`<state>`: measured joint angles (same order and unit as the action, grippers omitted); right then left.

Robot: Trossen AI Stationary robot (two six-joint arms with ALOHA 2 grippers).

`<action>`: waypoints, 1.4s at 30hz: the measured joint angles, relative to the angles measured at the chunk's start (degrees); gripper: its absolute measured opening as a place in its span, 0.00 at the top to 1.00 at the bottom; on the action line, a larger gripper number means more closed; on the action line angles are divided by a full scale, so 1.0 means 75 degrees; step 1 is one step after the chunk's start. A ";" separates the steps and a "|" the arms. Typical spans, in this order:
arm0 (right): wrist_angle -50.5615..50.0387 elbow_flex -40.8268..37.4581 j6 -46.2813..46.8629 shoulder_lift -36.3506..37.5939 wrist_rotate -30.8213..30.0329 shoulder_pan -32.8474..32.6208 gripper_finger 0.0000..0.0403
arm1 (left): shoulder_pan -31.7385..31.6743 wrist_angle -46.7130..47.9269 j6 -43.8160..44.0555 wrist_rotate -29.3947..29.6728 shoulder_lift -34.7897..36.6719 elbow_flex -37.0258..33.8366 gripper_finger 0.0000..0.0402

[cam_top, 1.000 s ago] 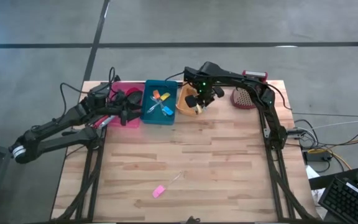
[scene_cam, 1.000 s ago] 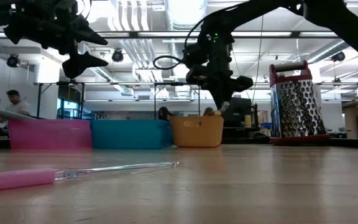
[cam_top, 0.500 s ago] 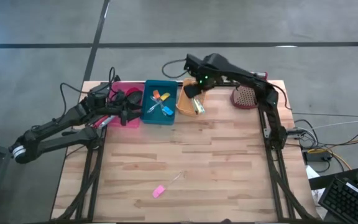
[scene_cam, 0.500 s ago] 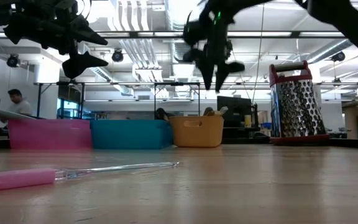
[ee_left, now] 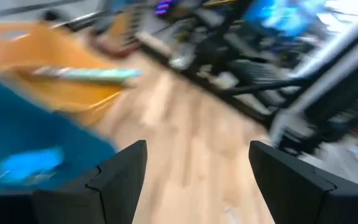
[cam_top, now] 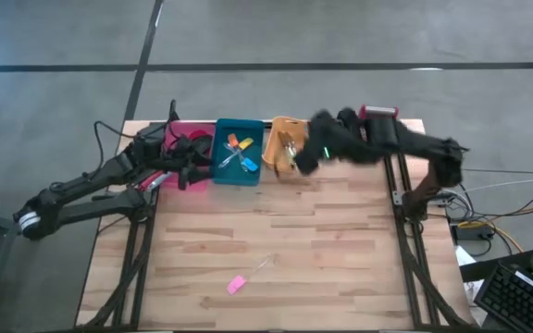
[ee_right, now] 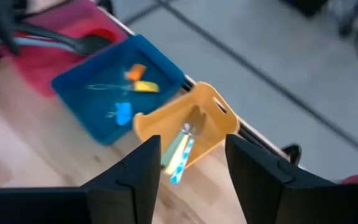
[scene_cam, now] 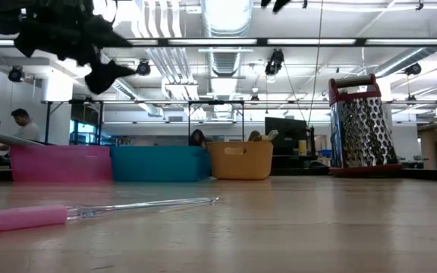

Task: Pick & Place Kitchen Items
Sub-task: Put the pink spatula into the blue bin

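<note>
Near edge of the worktop (cam_top: 340,277): a pink-handled tool (cam_top: 239,283) with a clear shaft lies alone on the wood, well apart from both arms. Far edge: a pink bin (cam_top: 189,139), a teal bin (cam_top: 237,153) and an orange bin (cam_top: 280,148) stand side by side in a row. The teal bin holds small tools with orange (ee_right: 136,72), yellow (ee_right: 145,86) and blue handles (ee_right: 123,112); a pale green-handled utensil (ee_right: 179,152) leans in the orange bin over its rim; a black spoon (ee_right: 82,43) lies in the pink bin. A box grater (scene_cam: 361,125) stands upright near the far right corner. The left gripper (cam_top: 192,166) hangs over the pink bin, fingers apart and empty. The right gripper (cam_top: 303,159) hangs just beside the orange bin, fingers apart and empty.
</note>
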<state>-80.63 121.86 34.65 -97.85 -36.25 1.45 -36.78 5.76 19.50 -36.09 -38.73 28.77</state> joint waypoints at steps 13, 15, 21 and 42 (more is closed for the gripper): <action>0.0604 -0.2586 0.1596 0.1023 -0.2538 -0.3469 0.71 | 0.3351 -0.0967 -0.0908 0.1398 -0.0066 0.0778 0.29; 0.0597 -0.2953 0.1847 0.1127 -0.2586 -0.3615 0.73 | 0.4260 -0.0278 -0.1302 0.2641 -0.0130 0.1067 0.29; 0.0599 -0.3825 0.2479 0.1357 -0.2570 -0.3658 0.77 | 0.6901 0.1829 -0.1064 0.6708 -0.0655 0.1871 0.29; 0.0616 -0.4913 0.3393 0.2082 -0.2381 -0.3660 0.82 | 0.9113 0.2099 0.0544 0.7283 -0.5028 0.2668 0.29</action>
<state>-76.01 85.01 60.10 -82.24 -54.11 -26.00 31.57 21.51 23.58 18.53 -76.43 48.79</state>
